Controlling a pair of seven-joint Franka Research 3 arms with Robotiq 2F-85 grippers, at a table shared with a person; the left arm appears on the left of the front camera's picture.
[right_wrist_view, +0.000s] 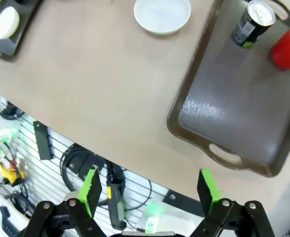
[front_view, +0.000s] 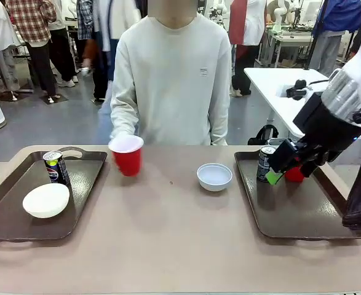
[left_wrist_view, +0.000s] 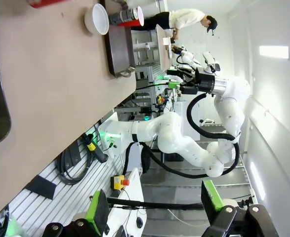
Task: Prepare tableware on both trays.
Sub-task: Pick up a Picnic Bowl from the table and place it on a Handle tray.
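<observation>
The tan counter carries everything, and the two brown trays take up its ends: the left tray and the right tray, both flat on the counter, well apart. The right gripper hangs well above the far part of the right tray, and the right wrist view shows its fingers apart with nothing between them. The left gripper is also spread wide and holds nothing, off the counter's near edge. The white bowl lies in the left tray, near its front. The greyish bowl stands on the bare counter between the trays, closer to the right one, so that tray lacks its bowl. Both bowls look stiff, smooth and light. A pinch over the rim, one finger inside and one outside, seems the surest hold, since the round wall would likely slip from a side grip. The first red cup is held in the air over the counter just beside the left tray's far corner, with a person's arm reaching down to it. The second red cup stands in the right tray. These cups are probably thin and easily crushed or tipped, so a gentle squeeze partway up the wall suits them. The left can stands upright behind the white bowl, and the right can stands just beside the second cup. Cans are stiff but slick, and are best taken around the middle.
</observation>
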